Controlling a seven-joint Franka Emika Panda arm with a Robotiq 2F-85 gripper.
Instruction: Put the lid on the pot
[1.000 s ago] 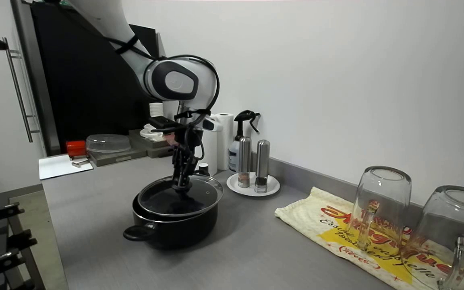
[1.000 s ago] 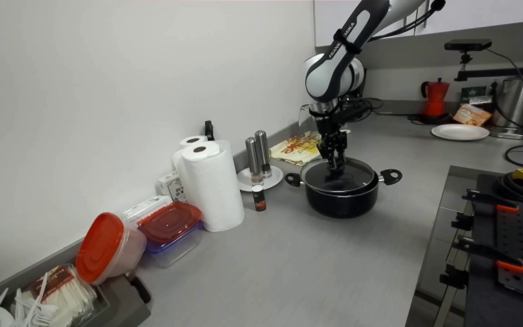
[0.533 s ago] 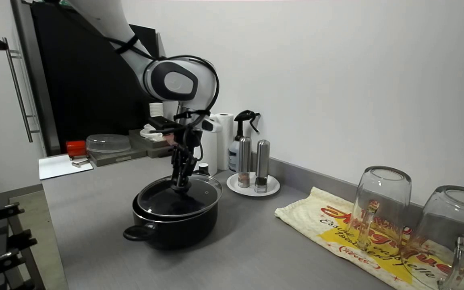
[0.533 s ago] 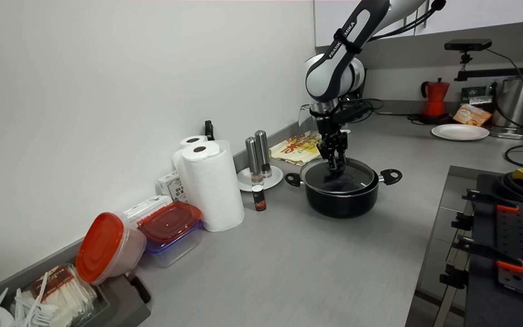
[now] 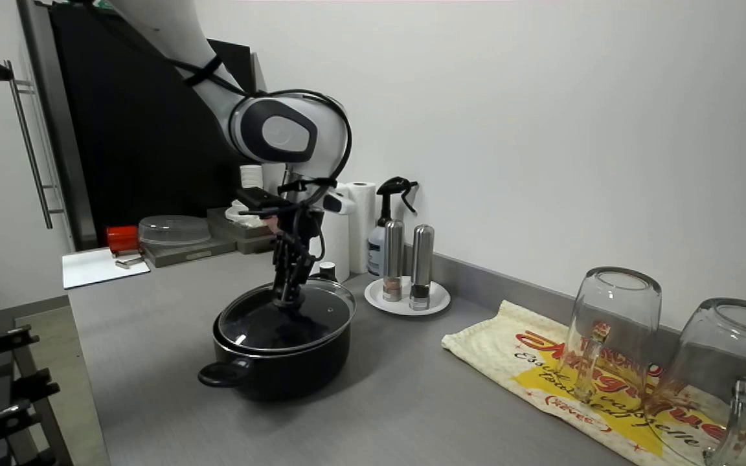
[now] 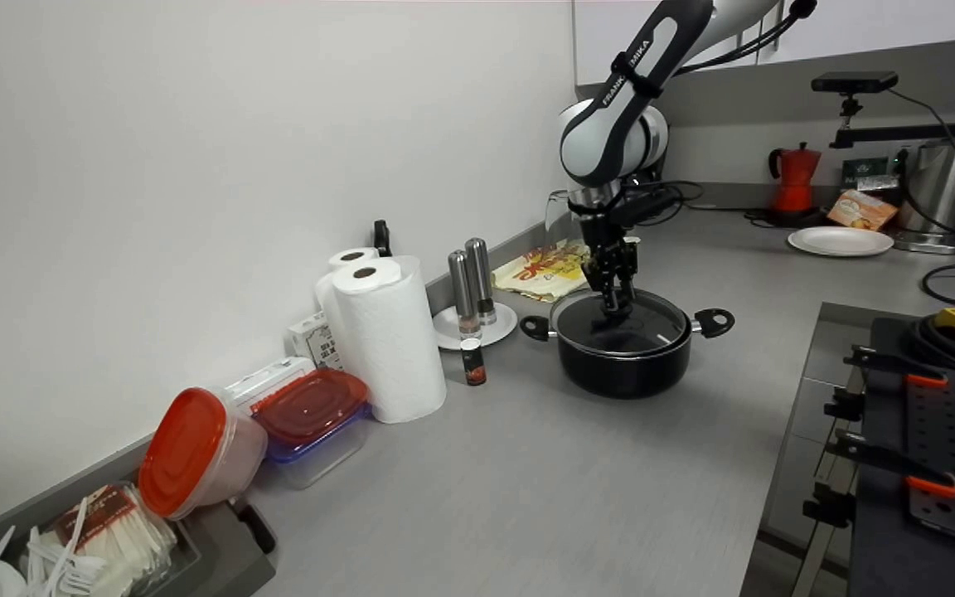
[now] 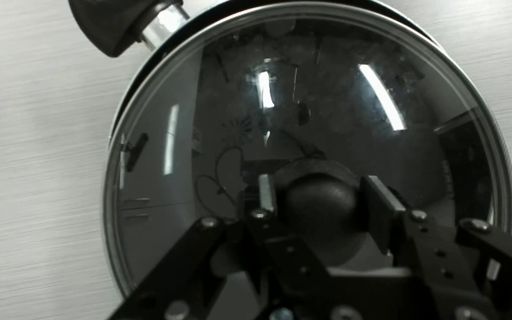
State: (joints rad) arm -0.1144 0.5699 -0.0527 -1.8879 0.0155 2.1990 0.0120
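Observation:
The black pot [image 5: 298, 375] stands on the grey counter and also shows in an exterior view [image 6: 620, 375]. The clear glass lid [image 5: 321, 327] lies over its opening, slightly off centre. In the wrist view, the lid [image 7: 327, 102] leaves a thin dark crescent of the pot's inside along the upper left, near a black pot handle [image 7: 109, 24]. My gripper [image 7: 320, 195] has its fingers on both sides of the lid's dark knob [image 7: 320, 200] and is shut on it. It points down at the lid's middle in both exterior views [image 5: 290, 299] [image 6: 615, 305]. Whether the rim is fully seated is hard to tell.
A white plate [image 5: 373, 299] with two steel shakers [image 5: 421, 265] stands behind the pot, near the wall. A small spice jar [image 6: 472, 361] and paper rolls [image 6: 395, 340] stand close by. Upturned glasses [image 5: 612, 336] rest on a yellow-printed cloth [image 5: 509, 330].
My gripper and the lid have shifted together a little, and the lid's rim now lies closer to the pot's rim. The pot has not moved.

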